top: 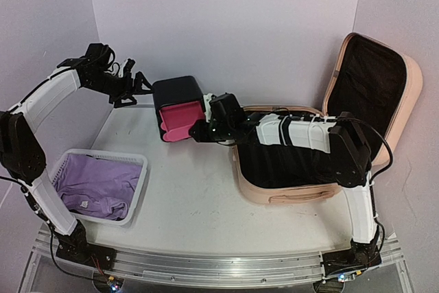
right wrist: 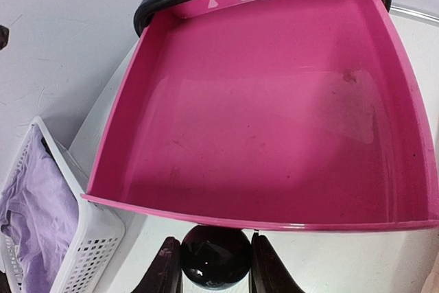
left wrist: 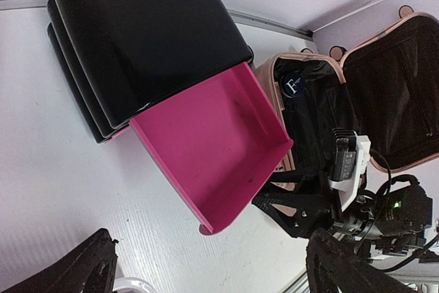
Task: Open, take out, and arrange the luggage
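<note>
Standing open at the right side of the bench [top: 192,200], the luggage [top: 302,193] has its peach lid raised against the right wall and its black-lined base flat on the surface, so the opening step looks finished and the taking-out and arranging is in hand. In the far corner of the base the left wrist view shows a dark round item with a pale mark [left wrist: 293,86], apparently waiting to be lifted out. The right arm reaches across the base toward the left, and its end effector [top: 200,130] is clenched on a small glossy black round knob [right wrist: 214,255], just at the front lip of the pink drawer [right wrist: 274,114]. That drawer is pulled out of the black drawer box [top: 178,90] and looks bare inside. The left end effector [top: 142,84] hovers just beside the box's far left side with its fingers spread and nothing between them (it may be there to steady the box, though I cannot tell if it touches). Nearer the left arm's base sits a white mesh basket [top: 140,162] holding a purple cloth [top: 96,183]. The next move, as I judge it, calls for pulling the drawer further out by its knob, then letting go.
</note>
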You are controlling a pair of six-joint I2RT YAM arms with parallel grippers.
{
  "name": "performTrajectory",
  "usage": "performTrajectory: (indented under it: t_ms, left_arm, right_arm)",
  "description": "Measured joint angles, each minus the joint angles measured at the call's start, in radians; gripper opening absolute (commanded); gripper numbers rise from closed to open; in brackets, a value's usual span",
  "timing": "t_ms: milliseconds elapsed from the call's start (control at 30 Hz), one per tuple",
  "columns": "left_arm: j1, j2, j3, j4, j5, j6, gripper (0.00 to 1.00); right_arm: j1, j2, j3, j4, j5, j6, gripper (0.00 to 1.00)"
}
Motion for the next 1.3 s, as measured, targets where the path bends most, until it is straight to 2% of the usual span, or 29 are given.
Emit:
performTrajectory:
  t_ms: [867,1300]
  left_arm:
    - [0.018,0.092,0.101,0.002,-0.003,-0.027,0.97]
    - [0.027,0.261,0.325,0.012,-0.087,-0.031,0.97]
  right_arm:
    - [0.024,-0.098,-0.164,0.083,0.034,-0.009,0.0]
    - [0.029,-0.144,-0.244,0.135,0.038,-0.023,0.0]
